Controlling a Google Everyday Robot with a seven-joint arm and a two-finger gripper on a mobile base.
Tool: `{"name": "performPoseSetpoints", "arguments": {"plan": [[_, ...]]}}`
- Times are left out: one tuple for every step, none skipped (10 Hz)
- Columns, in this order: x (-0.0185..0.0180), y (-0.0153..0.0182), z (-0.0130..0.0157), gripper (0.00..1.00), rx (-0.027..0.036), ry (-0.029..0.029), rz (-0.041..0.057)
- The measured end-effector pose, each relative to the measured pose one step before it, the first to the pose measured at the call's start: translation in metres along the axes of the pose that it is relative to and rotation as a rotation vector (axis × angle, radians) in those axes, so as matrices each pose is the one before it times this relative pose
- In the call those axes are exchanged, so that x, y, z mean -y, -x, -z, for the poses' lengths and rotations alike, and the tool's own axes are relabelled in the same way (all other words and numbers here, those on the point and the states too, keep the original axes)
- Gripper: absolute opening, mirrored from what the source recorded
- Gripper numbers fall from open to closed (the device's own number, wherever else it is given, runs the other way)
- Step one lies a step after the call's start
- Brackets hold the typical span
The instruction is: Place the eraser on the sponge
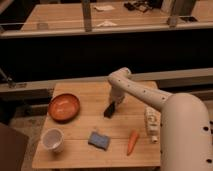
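Gripper down low, just behind the sponge; partly closed. Eraser not separable from the dark gripper tip. Right of sponge a carrot, left a white cup.
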Motion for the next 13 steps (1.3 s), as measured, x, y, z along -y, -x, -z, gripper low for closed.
{"name": "performPoseSetpoints", "arguments": {"plan": [[-0.00077, -0.00038, 0.00042, 0.12, -0.00076, 0.00156, -0.00022], [-0.00079, -0.00028, 0.00043, 0.11, -0.00075, 0.00159, 0.00001], [-0.00050, -0.00034, 0.00019, 0.08, -0.00006, 0.00048, -0.00026], [-0.00352, -0.00085, -0.00004, 0.07, -0.00004, 0.01007, -0.00151], [0.00054, -0.00052, 0.00059, 0.09, -0.00087, -0.00381, -0.00068], [0.00035, -0.00014, 0.00062, 0.15, -0.00070, -0.00142, 0.00011], [0.00008, -0.00038, 0.00031, 0.26, -0.00050, -0.00112, -0.00012], [0.00008, -0.00002, -0.00004, 0.34, 0.00006, -0.00042, -0.00009], [-0.00414, 0.00138, 0.00318, 0.38, -0.00185, -0.01187, -0.02316], [-0.00473, 0.00308, 0.00249, 0.38, 0.00417, 0.00227, -0.00973], [-0.00306, 0.00021, 0.00115, 0.38, 0.00459, -0.00346, -0.01081], [0.00189, 0.00157, 0.00040, 0.38, 0.00205, -0.00205, 0.00028], [0.00082, 0.00047, 0.00036, 0.38, 0.00215, -0.00381, -0.00309]]}}
